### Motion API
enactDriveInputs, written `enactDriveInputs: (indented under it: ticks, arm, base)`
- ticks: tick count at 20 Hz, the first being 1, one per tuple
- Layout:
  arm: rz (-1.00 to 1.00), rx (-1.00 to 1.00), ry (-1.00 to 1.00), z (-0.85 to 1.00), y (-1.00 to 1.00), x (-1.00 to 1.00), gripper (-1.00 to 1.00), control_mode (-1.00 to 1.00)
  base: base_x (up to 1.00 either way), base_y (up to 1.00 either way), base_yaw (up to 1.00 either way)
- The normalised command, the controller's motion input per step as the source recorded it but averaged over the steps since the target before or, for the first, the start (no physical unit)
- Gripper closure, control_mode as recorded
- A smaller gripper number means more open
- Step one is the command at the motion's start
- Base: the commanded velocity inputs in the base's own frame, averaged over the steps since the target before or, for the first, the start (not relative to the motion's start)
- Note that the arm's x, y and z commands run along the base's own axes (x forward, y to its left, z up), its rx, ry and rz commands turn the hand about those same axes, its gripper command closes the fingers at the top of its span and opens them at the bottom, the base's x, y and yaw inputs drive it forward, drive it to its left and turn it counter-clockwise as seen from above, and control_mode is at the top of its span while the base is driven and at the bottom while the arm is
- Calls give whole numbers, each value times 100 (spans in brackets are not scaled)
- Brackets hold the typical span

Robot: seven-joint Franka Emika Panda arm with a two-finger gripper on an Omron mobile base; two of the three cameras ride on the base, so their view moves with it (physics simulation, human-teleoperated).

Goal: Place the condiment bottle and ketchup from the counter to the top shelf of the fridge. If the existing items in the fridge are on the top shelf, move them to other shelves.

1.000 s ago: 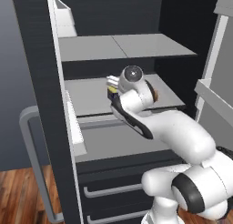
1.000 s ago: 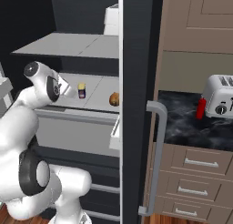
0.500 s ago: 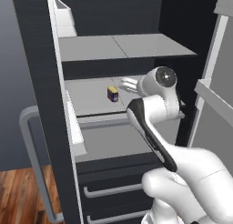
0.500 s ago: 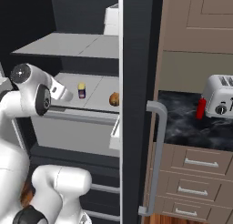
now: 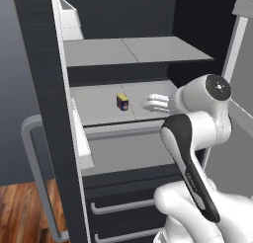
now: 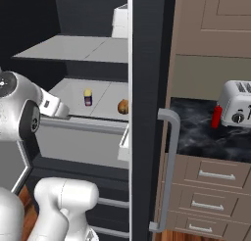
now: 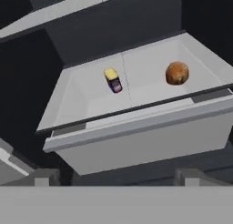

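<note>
The condiment bottle [image 5: 122,102] [image 6: 87,97] [image 7: 113,80], small with a yellow cap and a purple label, stands upright in the open fridge on the shelf below the top shelf [image 5: 133,50]. The red ketchup [image 6: 216,116] stands on the dark counter against the toaster. My gripper [image 5: 149,102] [image 6: 64,111] [image 7: 117,177] is open with nothing between its fingers. It hangs just outside the front lip of the bottle's shelf, apart from the bottle and pointing at it.
A round brown food item [image 6: 123,107] [image 7: 177,73] lies to the right of the bottle on the same shelf. The fridge doors [image 5: 47,113] [image 6: 147,112] stand open on both sides. A white toaster [image 6: 238,104] sits on the counter, with drawers below it.
My arm has drawn back from the shelf, moving the open gripper away from the bottle. The bottle and the brown item have stayed in place.
</note>
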Motion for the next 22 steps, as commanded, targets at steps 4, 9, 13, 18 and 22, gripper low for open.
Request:
enactDriveInputs:
  ticks: [4, 9, 13, 18, 22]
  arm:
    - [11, -18, 35, 27, 0, -100, -100, -100]
    - [7, -20, 35, 14, 0, -100, -100, -100]
    - [2, -3, -5, 1, -20, -79, -100, -100]
    - [0, 1, -28, 4, -2, -15, -100, -100]
    - [0, 1, -11, 2, 0, -6, -100, -100]
  base:
    - [0, 0, 0]
    - [0, 0, 0]
    - [0, 0, 0]
    - [0, 0, 0]
    - [0, 0, 0]
